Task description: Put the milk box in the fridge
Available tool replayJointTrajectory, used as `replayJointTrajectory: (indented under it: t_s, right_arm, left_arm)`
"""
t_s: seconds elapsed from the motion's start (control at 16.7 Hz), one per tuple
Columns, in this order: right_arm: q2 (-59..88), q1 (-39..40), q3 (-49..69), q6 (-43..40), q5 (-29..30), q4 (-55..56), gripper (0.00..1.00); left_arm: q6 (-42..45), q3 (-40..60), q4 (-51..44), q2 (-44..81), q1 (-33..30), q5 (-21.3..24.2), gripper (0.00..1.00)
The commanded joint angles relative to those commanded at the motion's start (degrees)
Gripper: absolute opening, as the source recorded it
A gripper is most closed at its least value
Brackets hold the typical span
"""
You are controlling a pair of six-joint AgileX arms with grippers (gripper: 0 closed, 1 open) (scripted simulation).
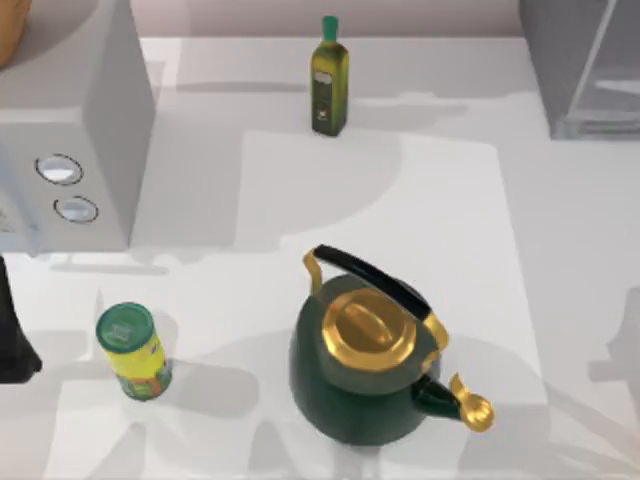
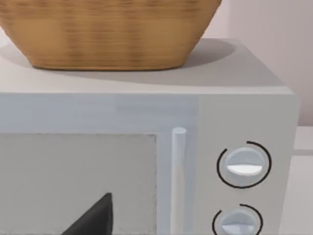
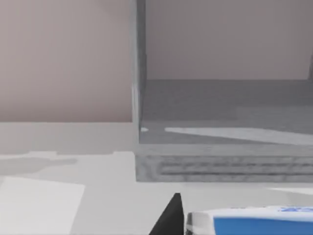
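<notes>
From above, the white surface [image 1: 560,250] carries a green kettle [image 1: 365,365], a yellow can [image 1: 132,352] and an oil bottle [image 1: 328,77]; the fridge [image 1: 580,65] stands at its far right corner. The left wrist view faces a microwave [image 2: 234,117] with 2 dials, basket [image 2: 107,32] on top. The right wrist view shows the milk box [image 3: 249,221] beside a dark finger [image 3: 168,218], facing the open fridge; whether the jaws grip it, I cannot tell.

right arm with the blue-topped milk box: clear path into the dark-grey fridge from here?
Probably yes. In the right wrist view the blue-topped milk box sits at the camera's near edge, facing the dark-grey fridge, whose interior shows open; nothing stands between them. Whether the gripper holds the carton cannot be told.
</notes>
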Motion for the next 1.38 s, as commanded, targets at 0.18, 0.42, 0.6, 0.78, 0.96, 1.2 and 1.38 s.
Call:
replayJointTrajectory:
  t_s: [0.18, 0.42, 0.6, 0.78, 0.96, 1.2, 1.38]
  right_arm:
    - [0.3, 0.2, 0.0, 0.2, 0.1, -0.1, 0.0]
    - [6.2, -0.1, 2.5, 0.1, -1.4, 3.1, 0.0]
    - [16.9, -1.3, 7.0, 0.1, -3.3, 8.8, 0.0]
    - [32.9, -3.2, 13.4, 0.3, -5.2, 16.8, 0.0]
    - [53.0, -5.5, 21.4, 0.9, -7.2, 26.6, 0.0]
    - [78.4, -8.6, 32.9, 1.6, -10.0, 40.5, 0.0]
    - [94.1, -10.9, 40.8, 1.7, -11.8, 50.1, 0.0]
  left_arm:
    - [0.0, 0.0, 0.0, 0.0, 0.0, 0.0, 1.0]
    - [0.0, 0.0, 0.0, 0.0, 0.0, 0.0, 1.0]
    - [0.0, 0.0, 0.0, 0.0, 0.0, 0.0, 1.0]
    - [0.0, 0.0, 0.0, 0.0, 0.0, 0.0, 1.0]
    - [0.0, 0.0, 0.0, 0.0, 0.0, 0.0, 1.0]
    - [0.0, 0.0, 0.0, 0.0, 0.0, 0.0, 1.0]
    - [0.0, 0.0, 0.0, 0.0, 0.0, 0.0, 1.0]
